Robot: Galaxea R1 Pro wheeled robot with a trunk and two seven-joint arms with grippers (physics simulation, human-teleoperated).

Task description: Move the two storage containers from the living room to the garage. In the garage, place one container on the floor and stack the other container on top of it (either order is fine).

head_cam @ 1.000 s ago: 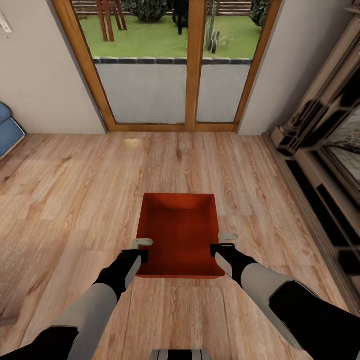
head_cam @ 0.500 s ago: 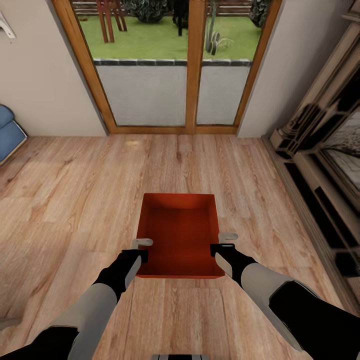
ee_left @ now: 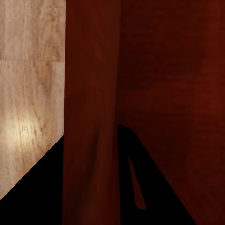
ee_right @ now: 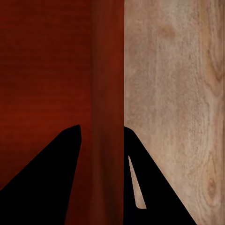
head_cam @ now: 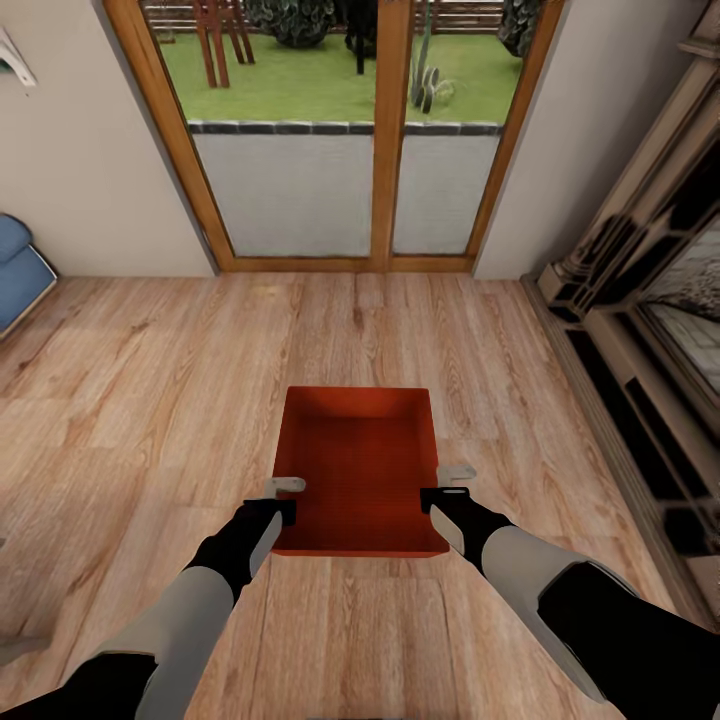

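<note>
an orange-red bin (head_cam: 360, 470) sits level in front of the robot, above the light wood floor (head_cam: 150, 380), its open top facing up and nothing inside it. it is held from both sides near its near end.

the left gripper (head_cam: 284, 497) is closed over the bin's left wall. in the left wrist view that wall (ee_left: 91, 112) runs between the two dark fingers (ee_left: 33, 187), one finger outside over the wood and the other inside the bin. the right gripper (head_cam: 447, 484) is closed over the right wall in the same way; in the right wrist view the wall (ee_right: 108, 93) stands between the fingers (ee_right: 42, 183), with red bin interior on one side and wood planks on the other. both black and grey forearms reach forward from the lower corners of the head view.

the bin is in the living room. ahead, a wood-framed glass door (head_cam: 385, 130) stands in a cream wall (head_cam: 80, 150), with grass and plants seen through the glass. a bit of blue sofa (head_cam: 18, 270) shows at the left edge, well apart from the bin. along the right side stands a tall shelf unit (head_cam: 640, 300) with dark openings, also apart from the bin. a small pale thing hangs on the wall at the upper left corner; what it is cannot be told.
</note>
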